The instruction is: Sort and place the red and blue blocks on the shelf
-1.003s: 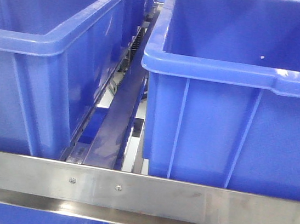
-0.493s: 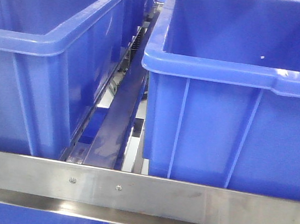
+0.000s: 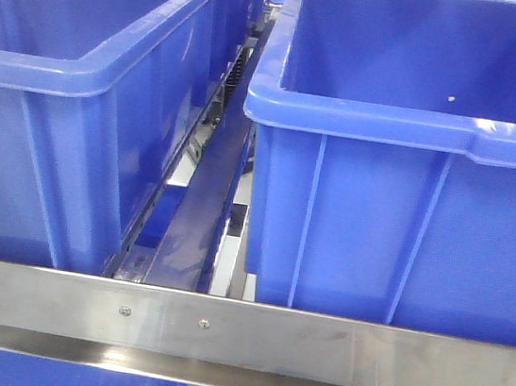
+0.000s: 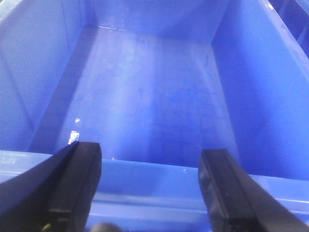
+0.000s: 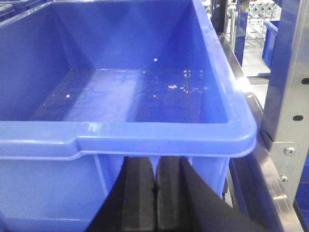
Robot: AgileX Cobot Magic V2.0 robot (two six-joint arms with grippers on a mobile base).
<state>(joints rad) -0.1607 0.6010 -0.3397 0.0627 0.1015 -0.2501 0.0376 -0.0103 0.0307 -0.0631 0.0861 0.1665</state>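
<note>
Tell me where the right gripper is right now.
In the right wrist view, the right gripper, shut, sits just before the blue bin's front wall, below its rim.

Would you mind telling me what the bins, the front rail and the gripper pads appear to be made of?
The bins look like moulded plastic: glossy blue, with rolled rims and ribbed walls. The front rail seems to be brushed steel, going by its silvery sheen and screw heads. The right gripper pads look like matte black rubber, though foam is possible.

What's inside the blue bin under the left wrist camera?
The blue bin shows only a bare, scuffed floor between its walls; no block is visible. The open left gripper hangs over the near rim, whose wall hides the floor strip just behind it.
</note>
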